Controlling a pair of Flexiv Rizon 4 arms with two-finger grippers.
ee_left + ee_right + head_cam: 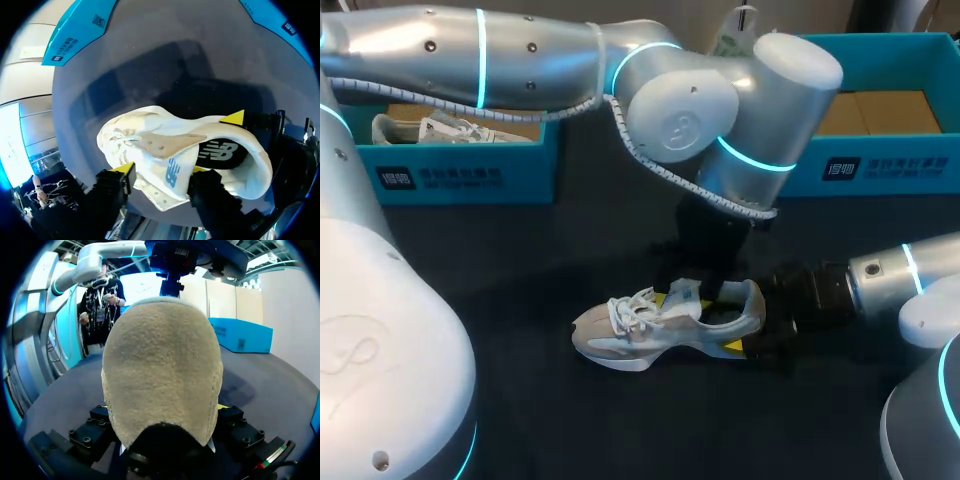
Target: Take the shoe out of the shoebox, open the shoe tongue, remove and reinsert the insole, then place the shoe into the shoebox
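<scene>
A white and grey sneaker (650, 335) stands upright on the dark table, toe toward my left. My left gripper (695, 292) comes down on it from above. In the left wrist view its yellow tips press both sides of the shoe tongue (167, 172), so the left gripper (162, 169) is shut on the tongue. The black insole (220, 150) shows inside the shoe's opening. My right gripper (752, 322) holds the heel (162, 370) from both sides, one finger on each flank.
A blue shoebox (470, 175) at the back left holds another white shoe (445, 128). A second blue shoebox (880, 165) stands at the back right with a bare brown floor. Dark table surface lies open in front of the shoe.
</scene>
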